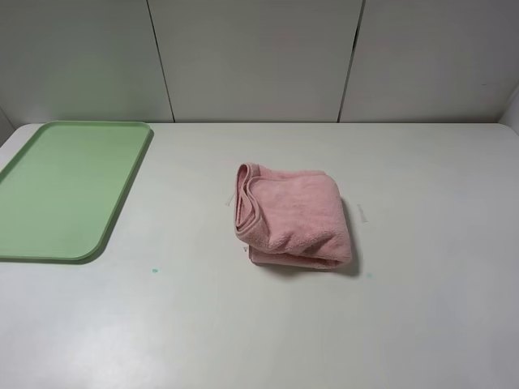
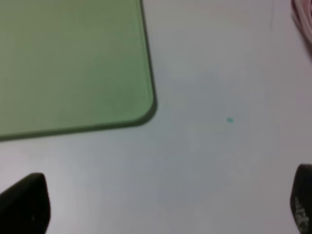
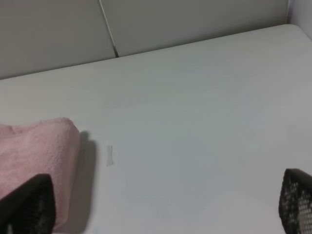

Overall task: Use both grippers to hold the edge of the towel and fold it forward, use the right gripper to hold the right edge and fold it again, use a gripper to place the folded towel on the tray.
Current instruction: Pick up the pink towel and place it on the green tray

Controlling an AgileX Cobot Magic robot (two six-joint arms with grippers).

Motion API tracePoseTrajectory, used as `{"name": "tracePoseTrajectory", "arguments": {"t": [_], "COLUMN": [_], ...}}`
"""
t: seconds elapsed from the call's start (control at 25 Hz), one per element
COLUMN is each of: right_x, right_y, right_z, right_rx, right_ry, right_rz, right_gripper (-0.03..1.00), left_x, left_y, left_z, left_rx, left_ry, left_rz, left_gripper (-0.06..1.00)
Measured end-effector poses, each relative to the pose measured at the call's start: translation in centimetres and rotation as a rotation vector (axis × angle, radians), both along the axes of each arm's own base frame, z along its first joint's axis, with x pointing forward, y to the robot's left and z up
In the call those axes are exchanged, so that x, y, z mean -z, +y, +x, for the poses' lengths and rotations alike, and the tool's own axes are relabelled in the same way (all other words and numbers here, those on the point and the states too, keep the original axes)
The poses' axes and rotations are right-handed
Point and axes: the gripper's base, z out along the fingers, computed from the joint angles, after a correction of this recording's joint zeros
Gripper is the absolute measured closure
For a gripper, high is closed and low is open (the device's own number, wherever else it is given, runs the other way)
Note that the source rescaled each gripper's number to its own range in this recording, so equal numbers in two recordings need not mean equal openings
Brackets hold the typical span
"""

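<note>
Exterior high: elevated, at front of surface (image 1: 422, 308), tilted down toward back wall (image 1: 259, 57); whole layout visible. Left wrist: close, steep downward look; shares tray (image 2: 73, 63) corner and sliver of towel (image 2: 304, 19). Right wrist: low, shallow angle toward back wall; shares towel side.

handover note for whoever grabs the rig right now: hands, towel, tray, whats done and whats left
Left hand: open, holding nothing, over the table near a corner of the tray.
Right hand: open, holding nothing, beside the towel, on its right.
Towel: folded bundle mid-table, apart from the tray.
Tray: far left of the table, towel not on it.
Done: both folds, by the look of it.
Left: grasp the folded towel and set it on the tray.
</note>
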Motion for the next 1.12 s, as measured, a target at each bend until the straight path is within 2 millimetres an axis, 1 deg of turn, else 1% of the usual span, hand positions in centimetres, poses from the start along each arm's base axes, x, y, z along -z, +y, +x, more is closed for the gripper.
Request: {"name": "tracePoseTrajectory", "arguments": {"t": [0.16, 0.28, 0.56, 0.72, 0.84, 0.96, 1.04, 1.12], "right_x": [0.0, 0.0, 0.0, 0.0, 0.0, 0.0, 0.0, 0.0], "right_y": [0.0, 0.0, 0.0, 0.0, 0.0, 0.0, 0.0, 0.0], "right_z": [0.0, 0.0, 0.0, 0.0, 0.0, 0.0, 0.0, 0.0], "right_rx": [0.000, 0.000, 0.000, 0.000, 0.000, 0.000, 0.000, 0.000], "right_ry": [0.000, 0.000, 0.000, 0.000, 0.000, 0.000, 0.000, 0.000], "right_rz": [0.000, 0.000, 0.001, 0.001, 0.001, 0.001, 0.001, 0.001], "right_gripper": [-0.03, -0.03, -0.03, -0.03, -0.03, -0.03, -0.03, -0.03], "left_x": [-0.4, -0.9, -1.8, -2.0, -1.6, -0.6, 0.1, 0.8], "left_y": [-0.1, -0.3, -0.6, -0.9, -1.2, -1.7, -2.5, -3.8], "left_z": [0.6, 2.0, 6.5, 9.3, 11.4, 13.5, 14.8, 16.1], "left_rx": [-0.007, 0.000, 0.009, 0.028, 0.037, 0.060, 0.094, 0.137], "left_ry": [-0.004, 0.054, 0.195, 0.252, 0.309, 0.385, 0.408, 0.413], "left_rz": [-0.027, -0.061, -0.115, -0.156, -0.200, -0.223, -0.220, -0.220], "left_gripper": [-0.04, -0.04, -0.04, -0.04, -0.04, -0.04, -0.04, -0.04]}}
